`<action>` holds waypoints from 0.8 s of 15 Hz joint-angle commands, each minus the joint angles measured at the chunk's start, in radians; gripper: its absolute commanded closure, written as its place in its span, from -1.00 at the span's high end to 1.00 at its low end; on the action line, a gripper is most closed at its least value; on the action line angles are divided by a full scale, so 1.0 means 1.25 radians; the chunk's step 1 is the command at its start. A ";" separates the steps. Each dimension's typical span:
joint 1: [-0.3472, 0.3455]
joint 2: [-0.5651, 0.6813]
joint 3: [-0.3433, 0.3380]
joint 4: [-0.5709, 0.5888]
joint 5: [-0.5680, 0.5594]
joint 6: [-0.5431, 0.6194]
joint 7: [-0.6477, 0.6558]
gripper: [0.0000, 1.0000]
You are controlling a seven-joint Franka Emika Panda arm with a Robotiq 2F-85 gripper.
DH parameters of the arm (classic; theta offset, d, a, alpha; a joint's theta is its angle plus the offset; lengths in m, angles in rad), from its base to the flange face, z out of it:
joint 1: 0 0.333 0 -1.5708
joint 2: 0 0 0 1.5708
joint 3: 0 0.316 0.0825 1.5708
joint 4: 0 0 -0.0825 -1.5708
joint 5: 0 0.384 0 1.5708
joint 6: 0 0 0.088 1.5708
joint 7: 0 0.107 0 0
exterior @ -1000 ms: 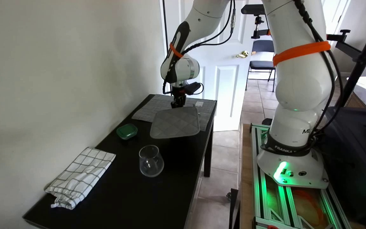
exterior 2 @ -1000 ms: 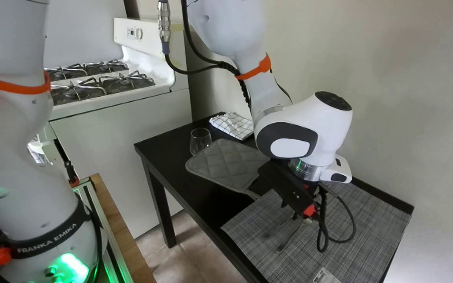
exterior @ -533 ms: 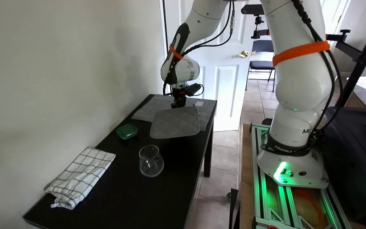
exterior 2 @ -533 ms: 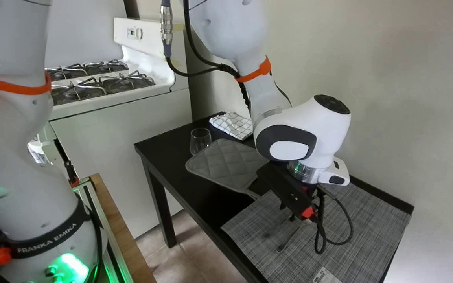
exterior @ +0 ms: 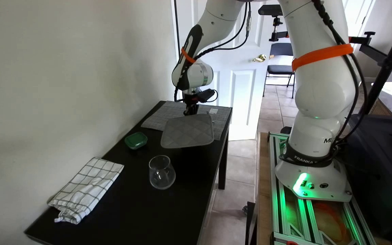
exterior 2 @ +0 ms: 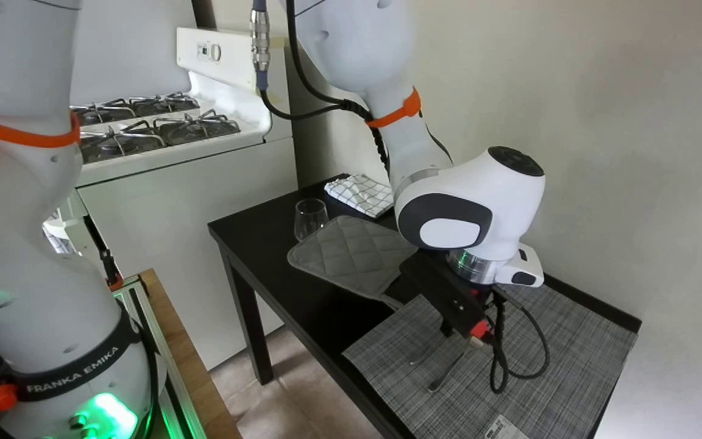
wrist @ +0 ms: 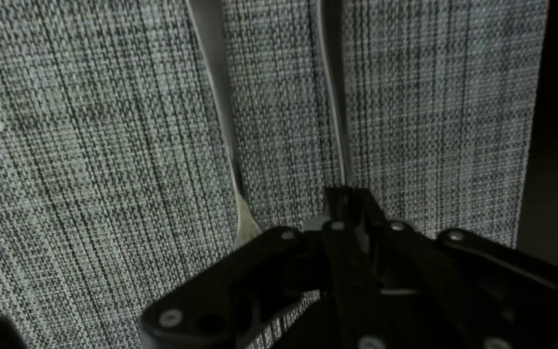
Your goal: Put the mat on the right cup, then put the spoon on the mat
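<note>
The mat [exterior: 187,132] is a grey quilted square in both exterior views [exterior 2: 357,253]. It seems raised off the black table. The right cup does not show; it may be hidden under the mat. My gripper [wrist: 347,194] is low over the woven placemat, and it also shows in both exterior views [exterior: 190,112] [exterior 2: 446,332]. Its fingertips are nearly together around a thin silvery utensil, apparently the spoon [wrist: 335,92]. The spoon's handle runs out ahead of the fingertips, and its head is hidden by the gripper. The handle shows faintly in an exterior view [exterior 2: 418,360].
A second utensil [wrist: 225,106], seemingly a fork, lies left of the spoon on the grey placemat [wrist: 114,194]. A clear glass [exterior: 162,173], a green container [exterior: 136,140] and a white checkered cloth [exterior: 88,187] are on the table. A wall runs along one side.
My fingers, apart half a second ago, have come nearly together at the spoon. The arm sank slightly and is now almost still. The mat and glass have not moved.
</note>
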 commanded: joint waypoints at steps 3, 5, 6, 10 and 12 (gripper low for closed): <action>-0.016 -0.035 0.006 0.014 -0.006 -0.030 0.004 -0.96; -0.020 -0.080 0.006 0.018 -0.004 -0.051 -0.005 -0.99; -0.021 -0.106 0.006 0.020 0.000 -0.066 -0.010 -0.97; -0.009 -0.203 -0.005 0.040 0.024 -0.152 -0.035 -0.97; 0.005 -0.257 -0.005 0.036 0.049 -0.199 -0.067 -0.97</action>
